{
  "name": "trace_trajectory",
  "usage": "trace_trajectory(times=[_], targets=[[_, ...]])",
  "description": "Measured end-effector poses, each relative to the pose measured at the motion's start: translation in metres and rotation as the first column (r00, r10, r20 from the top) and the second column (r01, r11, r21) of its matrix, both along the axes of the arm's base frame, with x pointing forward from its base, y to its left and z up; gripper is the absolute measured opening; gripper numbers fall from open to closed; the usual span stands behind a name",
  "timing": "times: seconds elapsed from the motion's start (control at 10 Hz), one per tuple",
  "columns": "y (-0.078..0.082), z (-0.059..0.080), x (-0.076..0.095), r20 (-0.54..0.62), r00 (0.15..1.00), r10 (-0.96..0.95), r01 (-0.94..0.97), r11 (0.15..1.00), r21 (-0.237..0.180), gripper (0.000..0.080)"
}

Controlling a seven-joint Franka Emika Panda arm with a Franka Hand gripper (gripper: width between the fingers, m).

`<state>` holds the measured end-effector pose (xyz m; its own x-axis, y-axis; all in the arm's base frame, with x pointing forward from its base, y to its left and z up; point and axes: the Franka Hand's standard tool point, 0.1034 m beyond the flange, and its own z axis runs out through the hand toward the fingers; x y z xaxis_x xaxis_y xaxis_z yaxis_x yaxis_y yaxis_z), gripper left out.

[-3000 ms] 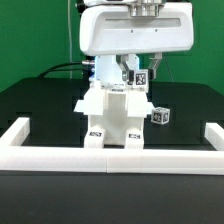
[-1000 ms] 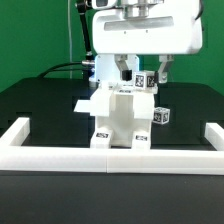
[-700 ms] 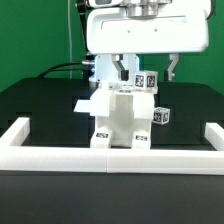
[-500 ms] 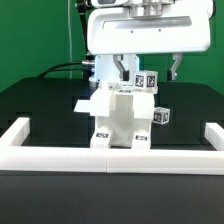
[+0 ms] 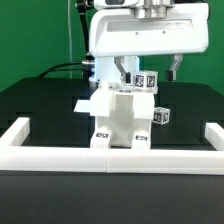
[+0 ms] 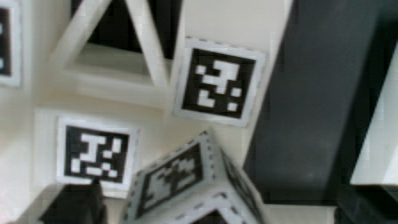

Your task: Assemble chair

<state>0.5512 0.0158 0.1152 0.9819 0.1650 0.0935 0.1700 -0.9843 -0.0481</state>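
Robotics lab, no doubt: black table (image 5: 40,110), green backdrop (image 5: 30,40) at twelve o'clock, white barrier wall (image 5: 110,158) across six o'clock, and square marker tags (image 6: 219,82) plastered over the white chair (image 5: 120,115) dead centre.

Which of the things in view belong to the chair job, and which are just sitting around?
Job in hand:
- partly built chair
- small tagged white piece on the table, to the exterior view's right of the chair; likely a chair part
- hand, open above the chair

Just lying about:
- low white barrier wall
- black table
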Motion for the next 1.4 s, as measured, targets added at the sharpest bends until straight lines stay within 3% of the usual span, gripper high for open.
trace_trajectory(times=[0.4, 0.6, 0.7, 1.0, 1.2, 1.4], targets=[[-0.0036, -0.0006, -0.0001, 0.008, 0.984, 0.18, -0.18, 0.983, -0.021, 0.0648], [-0.0037, -0.001, -0.0003, 0.007, 0.984, 0.179, -0.178, 0.984, -0.021, 0.0365], [-0.0039, -0.0011, -0.0003, 0.007, 0.984, 0.178, -0.178, 0.984, -0.021, 0.0281], [-0.004, -0.0012, -0.0003, 0.005, 0.989, 0.147, -0.147, 0.989, -0.018, 0.0281], [-0.0073, -0.0017, 0.003, -0.013, 1.0, -0.025, 0.025, 1.0, -0.001, 0.0281], [-0.0071, -0.0017, 0.0037, -0.031, 0.951, -0.307, 0.308, 0.951, 0.021, 0.0281]])
